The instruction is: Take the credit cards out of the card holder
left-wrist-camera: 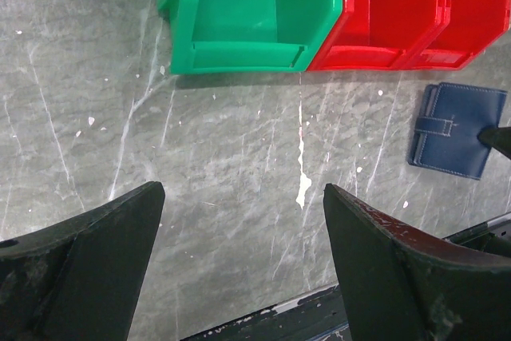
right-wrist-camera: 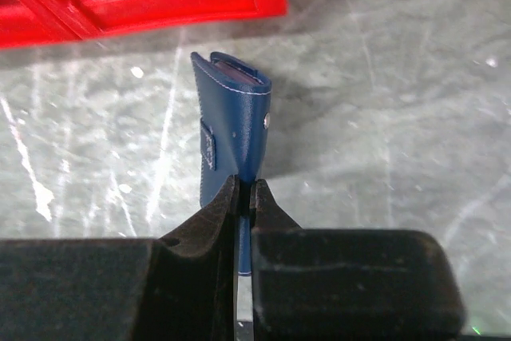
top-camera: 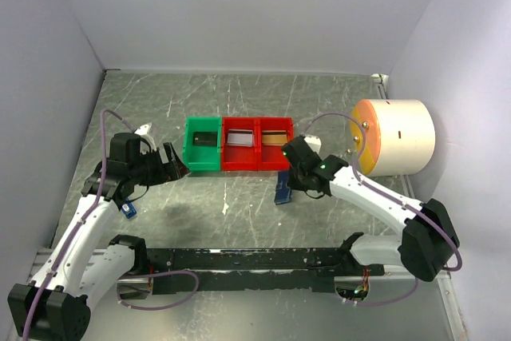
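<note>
The wallet (right-wrist-camera: 233, 121) is navy blue with pale stitching. A green bin (left-wrist-camera: 239, 57) and two red bins (left-wrist-camera: 383, 53) contrast with the grey table (left-wrist-camera: 223, 165), marbled with white streaks. The drum (top-camera: 407, 137) is cream and orange.

A green plastic bin (top-camera: 200, 164) and two red plastic bins (top-camera: 239, 164) wall off mid-frame; a cream cylindrical drum (top-camera: 403, 137) blocks the right. The right gripper (right-wrist-camera: 243, 191), clamped on the navy-blue folding card holder (right-wrist-camera: 235, 117), crowds centre-right. Open grey marbled tabletop (top-camera: 239, 93) lies above and lower-centre.

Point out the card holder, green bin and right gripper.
card holder (right-wrist-camera: 234, 129), right wrist view, blue cover.
green bin (left-wrist-camera: 239, 56), left wrist view, front rim.
right gripper (right-wrist-camera: 245, 191), right wrist view, between its jaws.
</note>
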